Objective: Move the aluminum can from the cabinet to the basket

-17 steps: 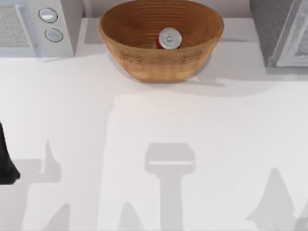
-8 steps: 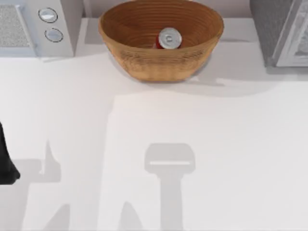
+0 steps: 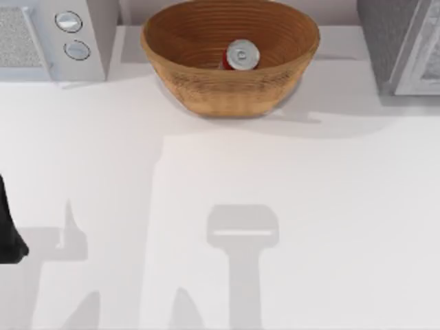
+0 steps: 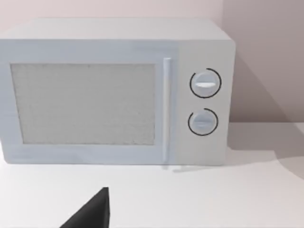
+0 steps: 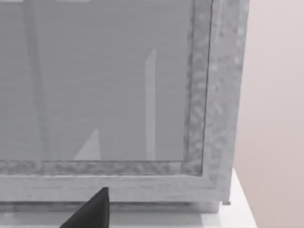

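While the can point(image 3: 241, 55) stands upright inside the basket point(image 3: 206, 89), apart from the cabinet point(image 3: 385, 41) on the table's right, the left arm point(image 3: 8, 234) sits parked at the left edge, its finger spread impossible to tell.

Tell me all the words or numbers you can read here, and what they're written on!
No words, numbers or signs can be read on anything here.
Aluminum can, in the basket: silver top and a bit of red side, no label to read.
Microwave: two round knobs, no numbers, just a dark arc around each.
Cabinet: grey speckled frame, plain door panel, no writing.
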